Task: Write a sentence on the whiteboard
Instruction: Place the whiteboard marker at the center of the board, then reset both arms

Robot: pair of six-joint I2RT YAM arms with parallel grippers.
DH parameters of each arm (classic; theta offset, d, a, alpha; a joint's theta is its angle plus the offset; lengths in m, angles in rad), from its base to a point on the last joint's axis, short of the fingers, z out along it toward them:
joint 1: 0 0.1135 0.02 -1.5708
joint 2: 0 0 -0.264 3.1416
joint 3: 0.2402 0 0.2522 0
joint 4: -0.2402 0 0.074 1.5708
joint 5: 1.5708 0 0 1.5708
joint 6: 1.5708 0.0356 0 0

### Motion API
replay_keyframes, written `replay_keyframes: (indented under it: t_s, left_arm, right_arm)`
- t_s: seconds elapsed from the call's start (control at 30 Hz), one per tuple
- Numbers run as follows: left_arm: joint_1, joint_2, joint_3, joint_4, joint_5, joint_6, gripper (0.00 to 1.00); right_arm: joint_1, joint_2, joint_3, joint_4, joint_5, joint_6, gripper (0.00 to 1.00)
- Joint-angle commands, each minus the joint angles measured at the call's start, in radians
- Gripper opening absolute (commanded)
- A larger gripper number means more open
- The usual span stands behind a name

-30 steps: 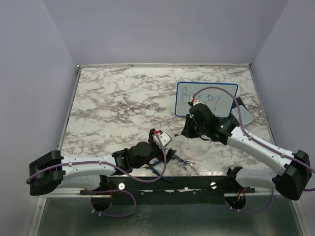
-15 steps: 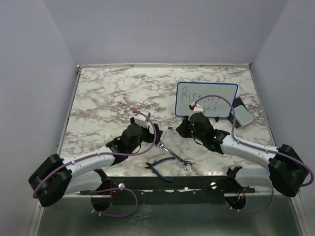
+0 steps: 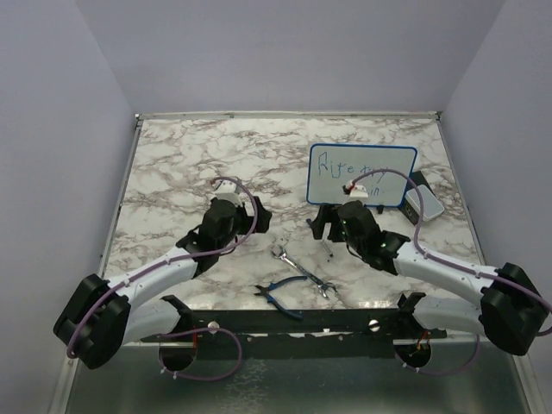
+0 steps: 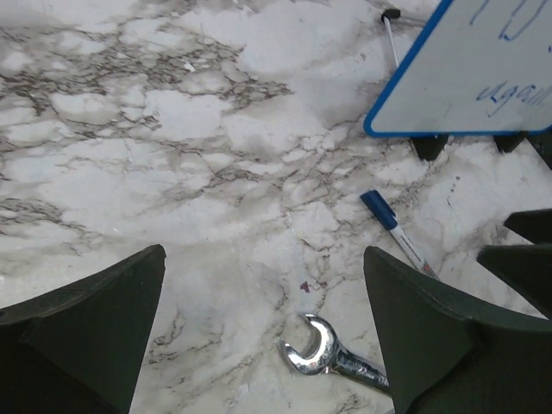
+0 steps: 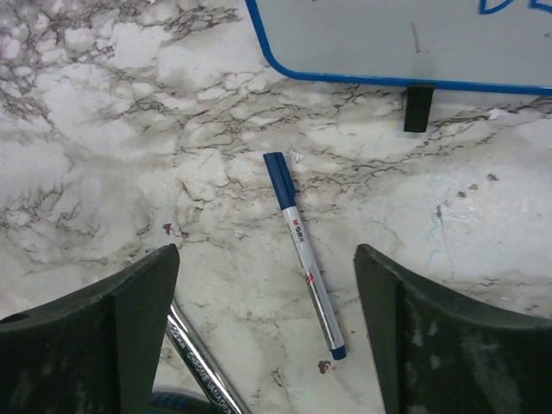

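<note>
The whiteboard [image 3: 362,175] stands on small black feet in the upper right of the overhead view. Its long side runs left to right and its face is turned toward the arms. The sentence [image 3: 349,166] crosses it in two thin blue lines that follow that long side; the words are too small to read for certain.

The right gripper [image 3: 321,226] hovers just below the board's lower left corner with its fingers spread wide and nothing between them. Under it a marker [image 5: 304,254] lies flat on the marble table [image 3: 190,164], its blue cap pointing up and to the left toward the board in the right wrist view.

The left gripper [image 3: 250,216], left of centre, is also spread apart and empty. A wrench [image 3: 297,269] and blue-handled pliers [image 3: 278,295] lie near the bottom centre, apart from the marker.
</note>
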Motion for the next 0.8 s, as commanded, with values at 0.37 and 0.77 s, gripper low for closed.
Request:
replay_keyframes:
  t_s: [0.37,0.77]
  left_arm:
    - [0.488,-0.083,0.386,-0.469,0.062,0.106,0.99]
    - [0.489,-0.331,0.313,-0.417,-0.14,0.313,0.99]
  right_arm:
    - [-0.39,-0.35,0.104,-0.208,0.126,-0.22,0.93]
    - [-0.396,-0.651,-0.035,0.013,0.299,-0.389,0.92]
